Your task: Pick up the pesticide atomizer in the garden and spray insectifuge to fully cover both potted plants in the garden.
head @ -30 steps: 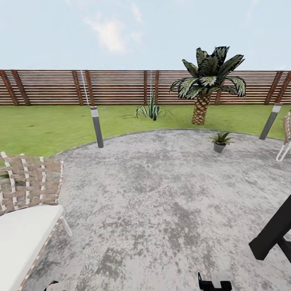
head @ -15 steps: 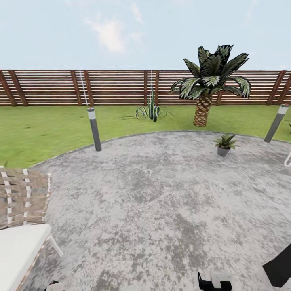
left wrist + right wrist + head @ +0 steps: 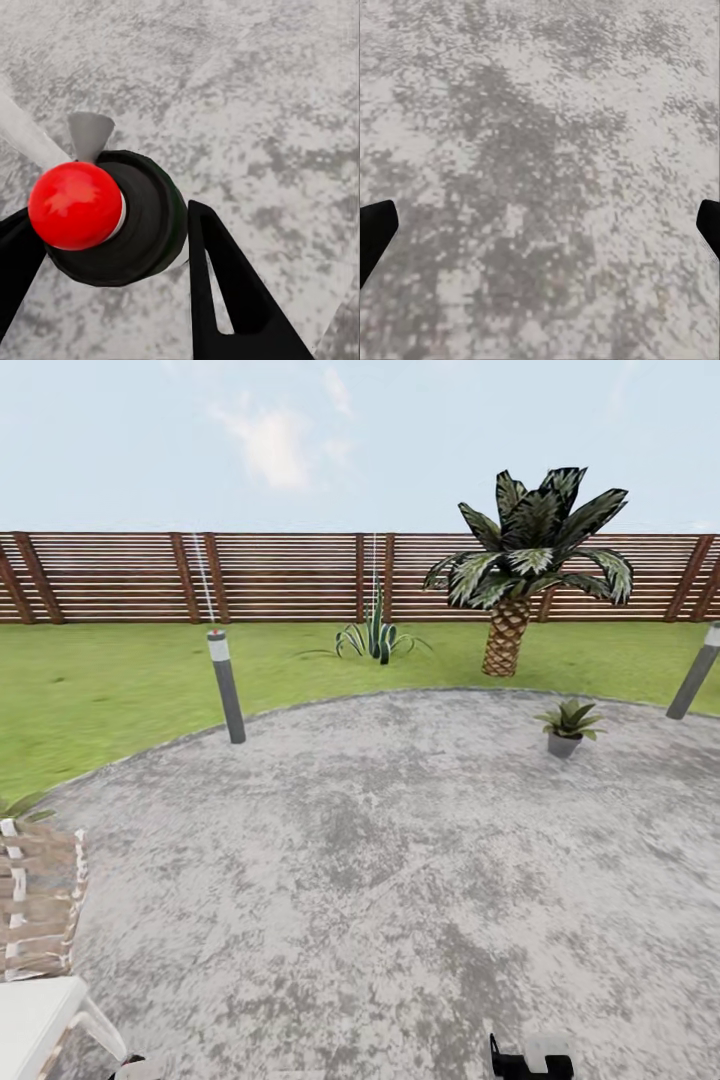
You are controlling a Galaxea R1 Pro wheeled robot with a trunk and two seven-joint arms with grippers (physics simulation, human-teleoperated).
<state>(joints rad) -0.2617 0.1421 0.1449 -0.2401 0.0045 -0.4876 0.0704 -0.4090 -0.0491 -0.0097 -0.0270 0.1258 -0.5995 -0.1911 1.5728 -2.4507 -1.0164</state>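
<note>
In the left wrist view the pesticide atomizer (image 3: 75,204), a dark round body with a red knob and a grey nozzle, sits between the black fingers of my left gripper (image 3: 109,214), which is shut on it above the grey paving. One potted plant (image 3: 568,722), a low green rosette in a small grey pot, stands on the far right part of the patio (image 3: 380,880), well ahead of me. My right gripper (image 3: 540,225) hangs open over bare paving with nothing between its fingers. A few green leaf tips (image 3: 22,806) show beside the chair at the left edge; what they belong to I cannot tell.
A woven chair (image 3: 35,940) with a white seat stands at the near left. Grey bollard lamps (image 3: 225,685) (image 3: 695,685) mark the patio's rim. Beyond lie lawn (image 3: 110,680), a spiky striped plant (image 3: 375,635), a big palm (image 3: 520,580) and the slatted fence (image 3: 280,575).
The whole head view has shifted as the camera moves forward over the patio. The chair has slid mostly out at the left, and a black object at the right has left the picture.
</note>
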